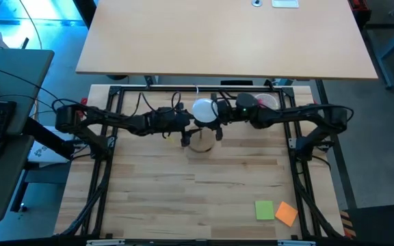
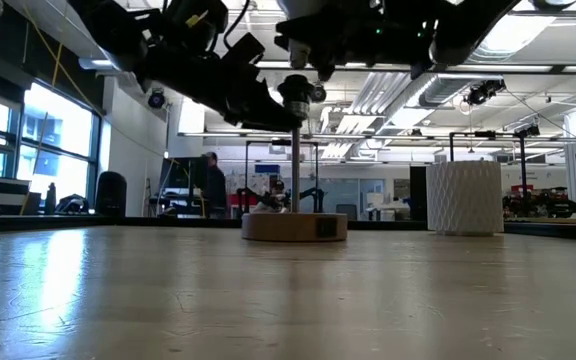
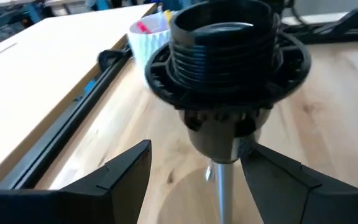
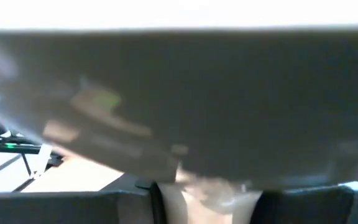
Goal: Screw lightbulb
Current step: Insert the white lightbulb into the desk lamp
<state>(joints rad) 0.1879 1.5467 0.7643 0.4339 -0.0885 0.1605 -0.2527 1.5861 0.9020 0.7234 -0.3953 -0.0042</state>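
The white frosted lightbulb (image 1: 202,109) is held over the black threaded socket (image 3: 229,50). The socket tops a metal post (image 2: 295,170) on a round wooden base (image 2: 295,226). My right gripper (image 1: 219,115) comes from the table's right and is shut on the bulb, whose globe (image 4: 179,93) fills the right wrist view. My left gripper (image 3: 197,180) comes from the left and is open. Its fingers stand on either side of the post, just under the socket. My right gripper pinches the lightbulb between its two fingers at the pale narrow part (image 4: 209,198) below the globe. The fingers come level from the table's right. The bulb is lifted clear above the socket. My left gripper: one finger (image 3: 278,180) stands close to the socket's neck; I cannot tell whether it touches.
A white ribbed cup (image 1: 265,101) with pink items stands at the back right, close behind the right arm. A green sticky note (image 1: 264,210) and an orange one (image 1: 286,213) lie near the front right. A person stands in the room beyond the table (image 2: 211,185).
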